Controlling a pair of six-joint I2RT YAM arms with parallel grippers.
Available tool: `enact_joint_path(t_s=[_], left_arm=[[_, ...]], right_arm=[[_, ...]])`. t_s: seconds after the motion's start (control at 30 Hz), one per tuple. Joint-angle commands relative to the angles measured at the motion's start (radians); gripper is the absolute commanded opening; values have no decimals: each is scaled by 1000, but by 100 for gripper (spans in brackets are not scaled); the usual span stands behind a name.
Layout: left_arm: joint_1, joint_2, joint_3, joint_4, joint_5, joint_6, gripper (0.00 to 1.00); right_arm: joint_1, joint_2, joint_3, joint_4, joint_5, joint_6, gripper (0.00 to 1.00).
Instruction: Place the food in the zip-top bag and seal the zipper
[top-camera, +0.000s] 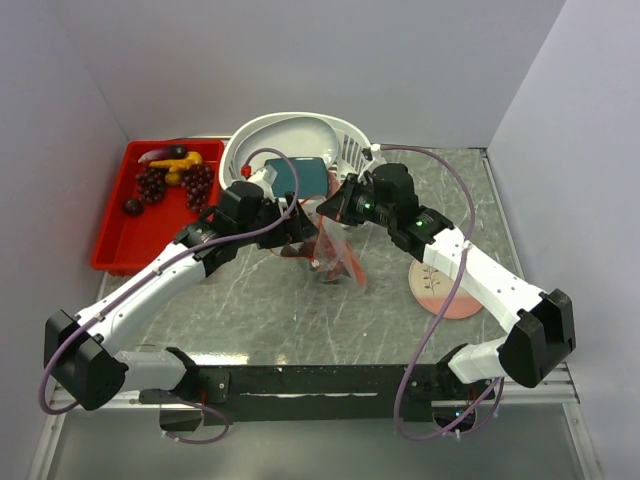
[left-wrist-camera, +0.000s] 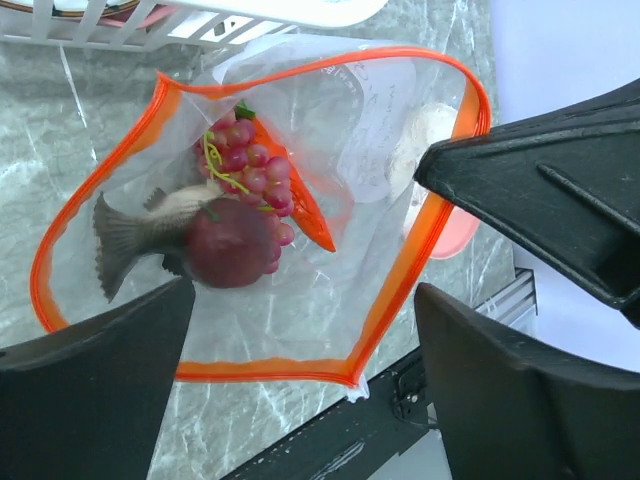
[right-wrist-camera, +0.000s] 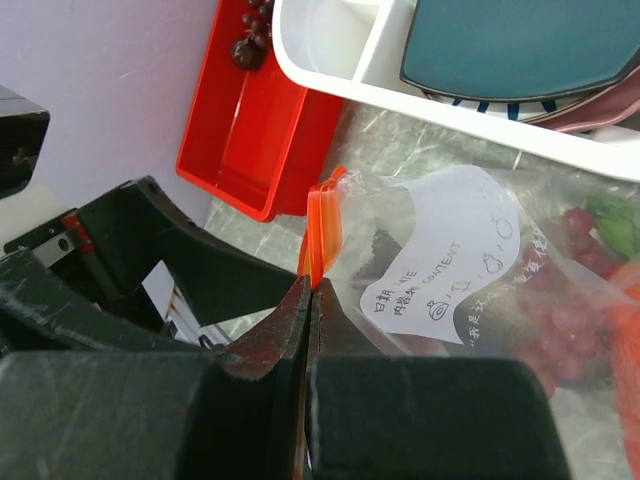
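Note:
The clear zip-top bag hangs upright mid-table, its mouth wide open in the left wrist view. The red-orange zipper rings the mouth. Inside lie a grey fish, a grape bunch, an orange carrot and a blurred dark red round fruit. My left gripper is open and empty just above the mouth. My right gripper is shut on the zipper edge and holds the bag up.
A red tray at back left holds an eggplant, a yellow fruit and grape bunches. A white slotted basket with a teal dish stands behind the bag. A pink plate lies right.

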Motion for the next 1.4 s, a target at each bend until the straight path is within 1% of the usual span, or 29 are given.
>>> enact_joint_path(t_s=[0.0, 0.1, 0.17, 0.2, 0.23, 0.27, 0.33, 0.37, 0.4, 0.43, 0.47, 0.5, 0.53, 0.57, 0.6, 0.7, 0.73, 0.8, 0.83, 0.9, 0.93, 1.0, 1.2, 1.37], left_arm=[[-3, -3, 36, 43, 17, 10, 99], [-3, -28, 51, 17, -26, 0, 97], [1, -70, 68, 2, -102, -10, 95], [12, -84, 77, -9, -107, -17, 94], [21, -95, 87, -30, -188, -19, 93], [35, -109, 108, -41, -218, -23, 93], [107, -112, 126, -59, -258, -46, 90], [147, -107, 137, -56, -244, -56, 89], [229, -103, 140, -44, -236, -57, 89], [271, -95, 142, -32, -236, -57, 87], [309, -68, 157, -11, -241, -50, 87], [384, -48, 171, -6, -245, -50, 86], [417, -23, 188, -3, -256, -48, 84], [446, 33, 220, 9, -270, -48, 82], [501, 61, 235, 17, -287, -53, 81], [596, 184, 289, 60, -316, -83, 75], [616, 258, 333, 56, -319, -95, 71], [673, 334, 386, 42, -334, -120, 69], [687, 404, 433, 31, -342, -134, 69], [725, 471, 473, 39, -342, -155, 67], [751, 536, 517, 31, -342, -174, 67], [770, 628, 583, 20, -325, -186, 65], [817, 799, 705, 10, -287, -217, 67], [839, 892, 757, 10, -252, -234, 69]], right_arm=[[-4, -37, 52, 12, 20, -19, 0], [-4, -49, 46, 3, 27, -25, 0], [-4, -67, 36, 0, 32, -28, 0], [-4, -84, 20, 0, 32, -28, 0], [-4, -92, 11, 0, 30, -30, 0], [-4, -101, 0, -2, 30, -31, 0], [-4, -130, -30, -6, 29, -36, 0], [-4, -139, -40, -6, 26, -39, 0], [-4, -152, -58, -6, 24, -41, 0], [-4, -171, -67, -8, 26, -48, 0], [-4, -184, -76, -11, 32, -51, 0], [-5, -201, -89, -13, 35, -57, 0], [-4, -208, -96, -19, 39, -70, 0], [-5, -212, -99, -23, 43, -76, 0], [-5, -219, -101, -29, 50, -86, 0], [-2, -230, -112, -42, 55, -108, 0], [-4, -235, -116, -40, 52, -110, 0], [-4, -244, -130, -34, 43, -113, 0], [-5, -244, -133, -34, 38, -111, 0], [-4, -245, -138, -26, 26, -113, 0], [-5, -242, -139, -23, 21, -113, 0], [-4, -239, -141, -16, 6, -110, 0], [-4, -225, -153, -2, -22, -103, 0], [-4, -210, -153, 4, -36, -102, 0]])
